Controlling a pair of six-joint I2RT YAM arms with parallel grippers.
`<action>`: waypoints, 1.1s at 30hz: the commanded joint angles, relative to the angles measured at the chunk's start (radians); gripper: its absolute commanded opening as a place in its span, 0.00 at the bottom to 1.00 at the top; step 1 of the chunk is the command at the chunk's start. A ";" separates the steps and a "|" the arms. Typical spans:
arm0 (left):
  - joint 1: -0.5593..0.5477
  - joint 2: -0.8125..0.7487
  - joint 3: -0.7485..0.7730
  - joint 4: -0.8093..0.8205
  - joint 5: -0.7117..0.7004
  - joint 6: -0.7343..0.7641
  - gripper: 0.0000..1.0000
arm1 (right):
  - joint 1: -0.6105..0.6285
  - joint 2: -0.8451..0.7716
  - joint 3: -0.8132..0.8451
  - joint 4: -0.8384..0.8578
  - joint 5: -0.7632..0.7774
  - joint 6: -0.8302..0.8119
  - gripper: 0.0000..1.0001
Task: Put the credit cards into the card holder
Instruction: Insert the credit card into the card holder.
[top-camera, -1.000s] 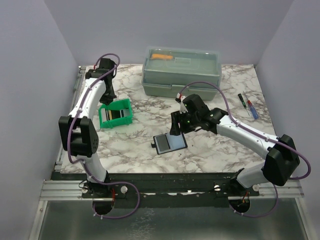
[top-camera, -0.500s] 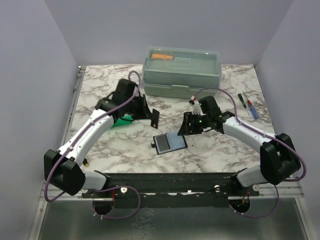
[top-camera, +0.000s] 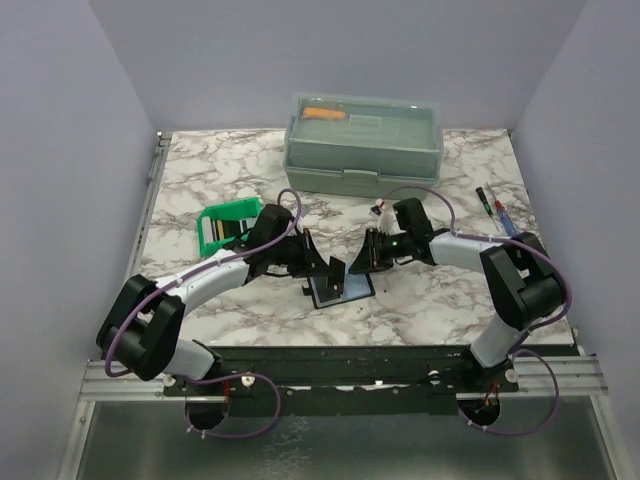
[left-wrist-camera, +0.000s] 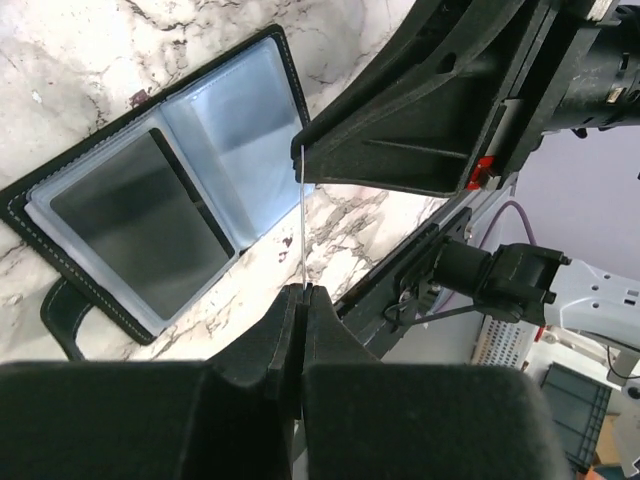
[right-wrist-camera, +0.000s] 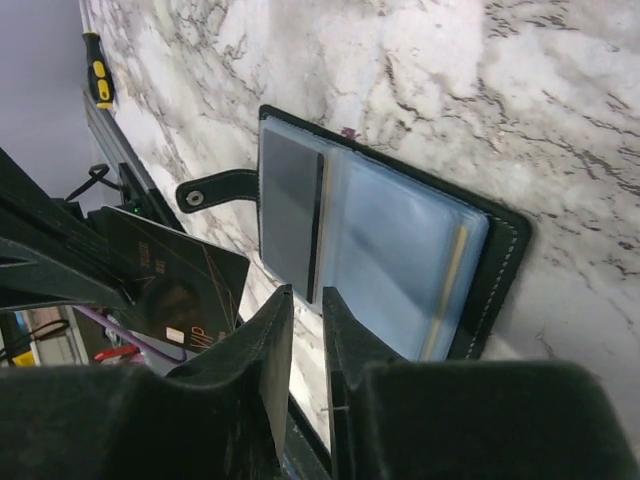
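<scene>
Glossy plastic-pocketed card holder (right-wrist-camera: 390, 240)

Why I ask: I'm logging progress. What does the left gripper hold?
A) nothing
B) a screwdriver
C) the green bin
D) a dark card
D: the left gripper is shut on a thin dark card, held edge-on by the open card holder.

You've got a marble table (top-camera: 200, 170) w/ lilac walls (top-camera: 60, 120) on 3 sides. Far centre: grey-green toolbox (top-camera: 363, 150), lid shut, orange item (top-camera: 322, 113) showing at the lid's L end. L of centre you'll see a green bin (top-camera: 225, 212), well apart from the toolbox. R edge: dark screwdriver (top-camera: 485, 199) & red-blue screwdriver (top-camera: 504, 217), just beside each other. R wrist cam gives you a yellow-black handle (right-wrist-camera: 98, 82) on the marble.
</scene>
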 joint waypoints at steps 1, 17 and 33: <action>-0.005 0.072 -0.038 0.147 0.070 -0.028 0.00 | -0.029 0.052 -0.030 0.113 -0.051 0.025 0.21; -0.004 0.080 -0.112 0.116 0.008 -0.043 0.00 | -0.048 0.111 -0.061 0.108 -0.010 0.007 0.20; 0.004 0.157 -0.132 0.199 0.021 -0.056 0.00 | -0.048 0.111 -0.053 0.093 -0.017 -0.008 0.20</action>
